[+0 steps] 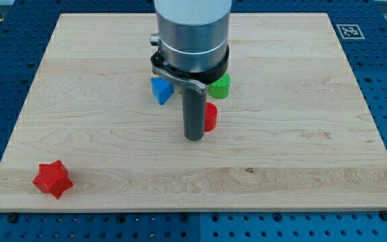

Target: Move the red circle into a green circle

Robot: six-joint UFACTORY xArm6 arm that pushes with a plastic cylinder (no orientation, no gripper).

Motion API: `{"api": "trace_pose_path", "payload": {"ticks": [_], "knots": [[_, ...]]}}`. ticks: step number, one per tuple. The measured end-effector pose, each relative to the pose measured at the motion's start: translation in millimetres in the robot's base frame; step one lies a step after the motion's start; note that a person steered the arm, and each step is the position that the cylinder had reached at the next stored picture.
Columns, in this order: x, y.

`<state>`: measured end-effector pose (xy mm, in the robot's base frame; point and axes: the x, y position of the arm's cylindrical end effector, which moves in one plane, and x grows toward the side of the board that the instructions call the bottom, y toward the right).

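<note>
my tip (193, 138) rests on the board (301, 154), touching or just beside the red circle (210, 116) on its left and a little toward the view's bottom. there are no jaws, so it holds nothing. the green circle (220, 86) sits close by, up and slightly right of the red one, partly hidden by the arm. a good push goes up and a touch right, slowly, through the red circle's centre, keeping clear of the blue block (160, 90).
</note>
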<state>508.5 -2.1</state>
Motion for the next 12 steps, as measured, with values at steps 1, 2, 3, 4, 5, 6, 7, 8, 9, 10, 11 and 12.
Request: {"api": "trace_pose_path", "payload": {"ticks": [1, 2, 3, 4, 5, 6, 7, 8, 9, 10, 11, 12], "knots": [[-9.0, 0.0], [-4.9, 4.3], [-1.7, 33.0], [-6.9, 43.3], [-24.3, 35.7], [-33.7, 31.5], [-29.7, 44.0], [-11.2, 38.6], [-10.7, 2.6], [-20.7, -19.1], [-40.8, -15.0], [-47.1, 5.2]]}}
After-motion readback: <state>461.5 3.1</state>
